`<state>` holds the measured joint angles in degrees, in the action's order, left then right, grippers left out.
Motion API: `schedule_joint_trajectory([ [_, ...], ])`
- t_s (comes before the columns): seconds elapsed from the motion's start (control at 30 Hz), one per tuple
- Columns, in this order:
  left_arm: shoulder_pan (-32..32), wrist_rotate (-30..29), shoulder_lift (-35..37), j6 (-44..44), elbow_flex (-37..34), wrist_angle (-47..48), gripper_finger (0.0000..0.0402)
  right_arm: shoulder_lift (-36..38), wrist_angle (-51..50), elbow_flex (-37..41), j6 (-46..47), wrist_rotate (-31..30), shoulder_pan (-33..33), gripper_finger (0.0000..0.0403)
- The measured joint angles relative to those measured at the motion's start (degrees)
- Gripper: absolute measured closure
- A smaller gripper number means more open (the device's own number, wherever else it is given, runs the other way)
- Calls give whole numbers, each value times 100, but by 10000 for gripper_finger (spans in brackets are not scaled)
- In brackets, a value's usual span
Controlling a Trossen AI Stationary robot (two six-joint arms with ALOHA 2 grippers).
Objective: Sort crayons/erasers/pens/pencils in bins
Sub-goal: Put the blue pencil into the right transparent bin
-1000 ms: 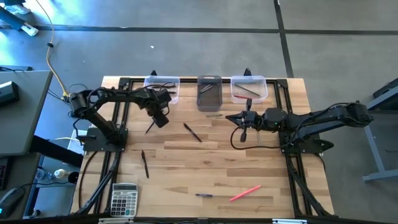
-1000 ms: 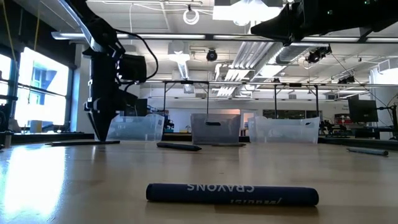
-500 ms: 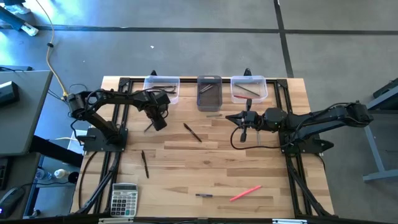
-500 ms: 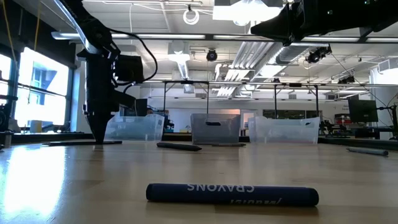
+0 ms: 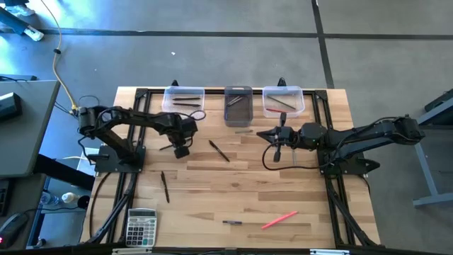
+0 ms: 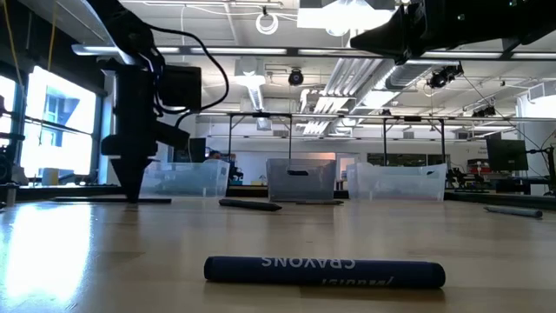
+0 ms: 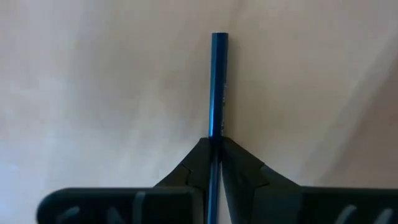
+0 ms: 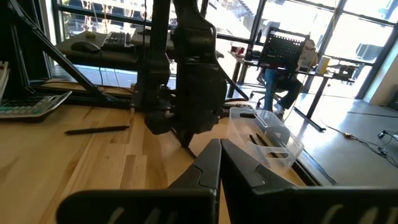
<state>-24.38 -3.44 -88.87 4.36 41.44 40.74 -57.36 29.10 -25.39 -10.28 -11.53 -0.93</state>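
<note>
My left gripper (image 5: 180,149) points down at the table's left middle and is shut on a thin dark blue stick (image 7: 217,87), which also shows in the high view (image 5: 168,147) and the low view (image 6: 104,200). My right gripper (image 5: 263,133) hovers shut and empty right of centre; its fingertips (image 8: 219,148) are closed. Three bins stand at the far edge: a clear one (image 5: 185,100), a dark one (image 5: 238,106) and a clear one (image 5: 283,100), each with sticks inside. Loose sticks lie flat on the table: dark ones (image 5: 219,151) (image 5: 165,186), a pink one (image 5: 279,220) and a dark blue crayon (image 6: 324,270). My left gripper pinches the blue stick (image 7: 216,138) between its two fingertips. The fingers come from above, pointing down, one on each long side of the stick. One length of the stick reaches out past the fingers to a free end (image 7: 219,37). The stick lies level on the table.
A grey calculator (image 5: 141,227) lies at the near left corner. A short grey stick (image 5: 244,131) lies just in front of the dark bin. Black frame rails run along the table's left and right sides.
My left gripper has gone toward the table's near edge, staying low at the tabletop, and its wrist has turned. The blue stick under it now lies more nearly across the table than a second ago.
</note>
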Motion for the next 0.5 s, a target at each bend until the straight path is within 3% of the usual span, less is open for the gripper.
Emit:
schedule_joint_trajectory([
  [0.2, 479, 754, 167, 188, 199, 17, 385, 0, -269, 0, 192, 22, -42, 403],
  [0.5, 1305, 702, 259, 670, 432, -172, 385, -4, -1008, -2, 869, 46, -497, 403],
])
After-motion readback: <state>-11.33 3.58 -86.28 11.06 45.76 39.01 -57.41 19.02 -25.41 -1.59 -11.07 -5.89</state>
